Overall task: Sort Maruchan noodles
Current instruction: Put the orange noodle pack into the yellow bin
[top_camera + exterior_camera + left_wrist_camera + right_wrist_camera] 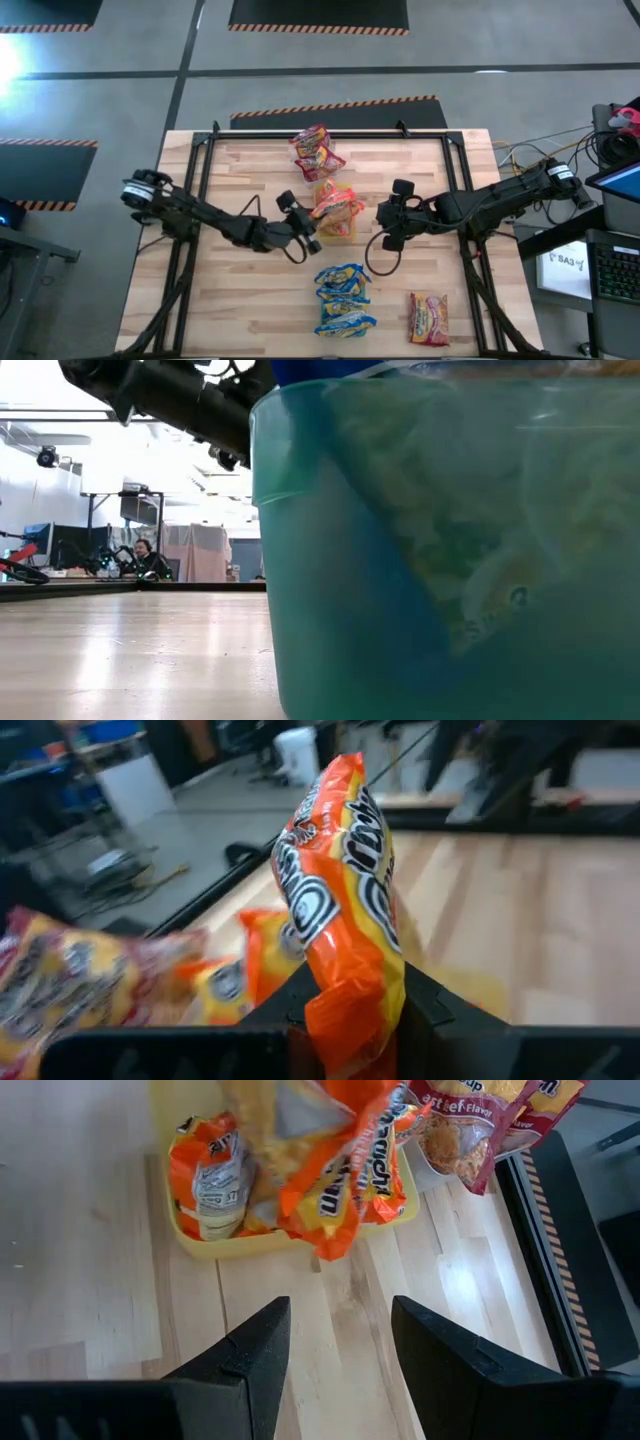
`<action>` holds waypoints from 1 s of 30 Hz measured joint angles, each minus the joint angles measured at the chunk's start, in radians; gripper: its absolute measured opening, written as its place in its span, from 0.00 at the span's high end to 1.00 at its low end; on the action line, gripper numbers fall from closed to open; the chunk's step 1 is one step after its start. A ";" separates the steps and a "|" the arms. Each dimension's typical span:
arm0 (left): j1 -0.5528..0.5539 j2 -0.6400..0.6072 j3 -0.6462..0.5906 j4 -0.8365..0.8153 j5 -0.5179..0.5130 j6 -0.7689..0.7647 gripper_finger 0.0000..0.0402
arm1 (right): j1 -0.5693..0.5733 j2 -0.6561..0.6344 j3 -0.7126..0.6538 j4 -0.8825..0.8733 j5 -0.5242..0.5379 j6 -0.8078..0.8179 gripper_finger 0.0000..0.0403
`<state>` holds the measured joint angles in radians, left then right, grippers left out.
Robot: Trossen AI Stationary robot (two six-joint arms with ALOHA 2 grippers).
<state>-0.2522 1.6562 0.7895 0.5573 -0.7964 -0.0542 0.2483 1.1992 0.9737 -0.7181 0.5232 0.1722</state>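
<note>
Left gripper (306,232) is clamped on an orange packet (345,910), held on end directly over the yellow tray (300,1240) at table centre. Right gripper (392,222), fingers apart and empty, waits just right of the tray.

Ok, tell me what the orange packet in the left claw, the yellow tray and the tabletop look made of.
Orange packet: thin glossy plastic film, crinkled and printed. Yellow tray: probably smooth moulded plastic, with an even rim. Tabletop: pale wood in joined strips, grain visible, with a slight sheen.
</note>
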 joint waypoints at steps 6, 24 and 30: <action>-0.035 -0.006 0.000 0.070 0.123 0.007 0.89 | 0.000 0.000 0.000 0.000 0.000 0.000 0.59; 0.032 0.016 -0.006 0.115 0.088 0.214 0.89 | 0.000 0.000 0.000 0.000 0.000 0.000 0.59; 0.097 0.027 -0.009 0.115 0.161 0.325 0.89 | 0.000 0.000 0.000 0.000 0.000 0.000 0.59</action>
<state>-0.1553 1.6833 0.7800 0.6722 -0.6356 0.2705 0.2482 1.1992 0.9733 -0.7185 0.5232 0.1722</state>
